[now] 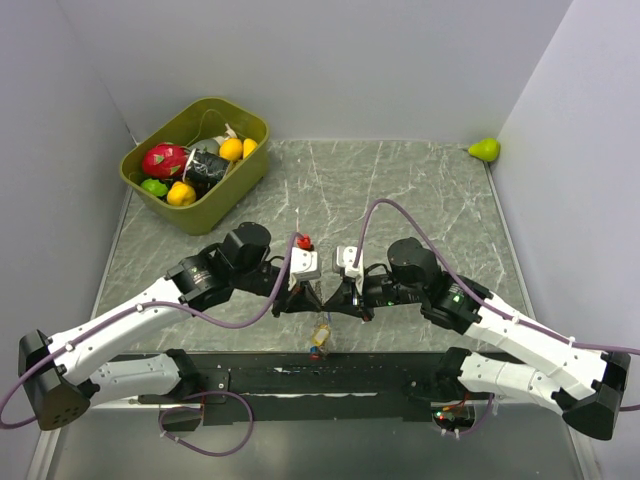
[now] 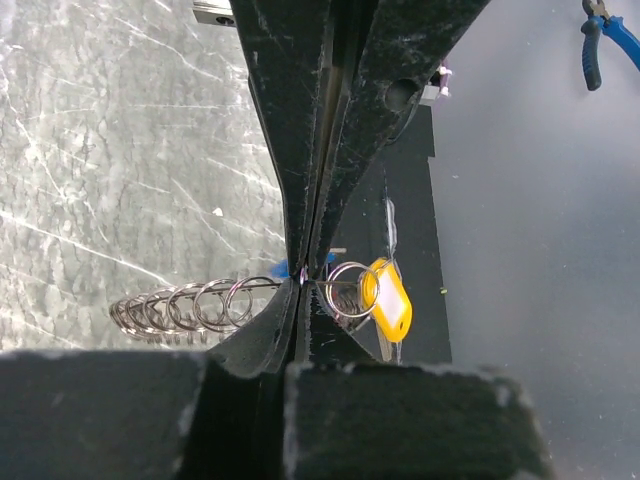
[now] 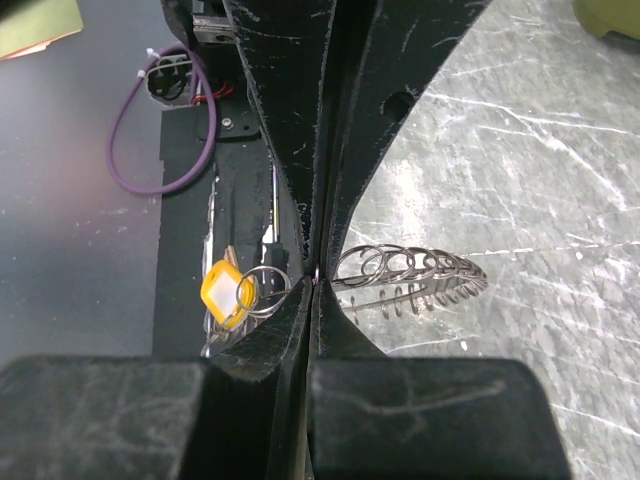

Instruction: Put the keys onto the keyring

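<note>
The top view looks down from high above and behind both arms. It is far enough off to take in the whole surface [image 1: 420, 190]. Each wrist camera sits close behind its own tool and sights along the fingers to the tips, the left tool [image 2: 305, 276] and the right tool [image 3: 316, 281]. Both wrist views share the keyring [image 2: 190, 305] and the yellow-tagged key [image 3: 222, 290] at the tips, mirrored, so each lies on opposite sides of the tool.

Olive bin [image 1: 213, 207] of toy fruit [image 1: 166, 160], 1 pear [image 1: 485, 150]
</note>
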Controlling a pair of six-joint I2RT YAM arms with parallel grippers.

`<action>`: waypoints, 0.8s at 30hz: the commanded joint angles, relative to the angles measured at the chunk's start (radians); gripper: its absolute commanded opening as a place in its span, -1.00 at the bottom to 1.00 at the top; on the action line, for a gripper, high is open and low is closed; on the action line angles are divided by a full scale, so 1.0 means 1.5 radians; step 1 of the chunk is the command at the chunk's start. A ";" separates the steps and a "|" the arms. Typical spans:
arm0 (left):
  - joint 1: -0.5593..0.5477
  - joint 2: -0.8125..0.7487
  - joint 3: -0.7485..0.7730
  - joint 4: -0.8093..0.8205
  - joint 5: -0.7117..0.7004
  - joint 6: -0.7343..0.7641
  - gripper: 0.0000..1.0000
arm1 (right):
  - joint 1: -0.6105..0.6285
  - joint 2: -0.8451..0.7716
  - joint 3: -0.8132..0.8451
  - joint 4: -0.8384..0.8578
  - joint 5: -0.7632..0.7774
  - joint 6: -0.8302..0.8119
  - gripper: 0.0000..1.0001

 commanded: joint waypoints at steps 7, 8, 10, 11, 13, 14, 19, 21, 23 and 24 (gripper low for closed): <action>-0.005 -0.071 -0.028 0.117 -0.016 -0.034 -0.98 | 0.003 -0.057 -0.006 0.092 0.101 0.038 -0.35; -0.004 -0.078 -0.035 0.129 -0.021 -0.039 -0.98 | 0.003 -0.075 -0.019 0.100 0.109 0.041 -0.19; -0.004 -0.099 -0.059 0.165 -0.026 -0.046 -0.98 | 0.003 -0.095 -0.033 0.126 0.138 0.054 0.14; -0.005 -0.105 -0.066 0.177 -0.027 -0.051 -0.98 | 0.003 -0.113 -0.045 0.134 0.176 0.059 0.21; -0.004 -0.122 -0.085 0.209 -0.033 -0.069 -0.98 | 0.003 -0.129 -0.054 0.143 0.196 0.063 0.37; -0.004 -0.126 -0.098 0.216 -0.034 -0.073 -0.98 | 0.003 -0.144 -0.063 0.147 0.206 0.065 0.40; -0.004 -0.164 -0.159 0.330 -0.055 -0.128 -0.98 | 0.002 -0.154 -0.076 0.153 0.154 0.065 0.36; -0.004 -0.173 -0.185 0.389 -0.059 -0.150 -0.98 | 0.002 -0.147 -0.075 0.149 0.118 0.067 0.26; -0.005 -0.185 -0.210 0.442 -0.070 -0.168 -0.98 | 0.002 -0.139 -0.074 0.147 0.101 0.067 0.18; -0.004 -0.189 -0.216 0.461 -0.073 -0.173 -0.98 | 0.002 -0.136 -0.075 0.147 0.095 0.068 0.15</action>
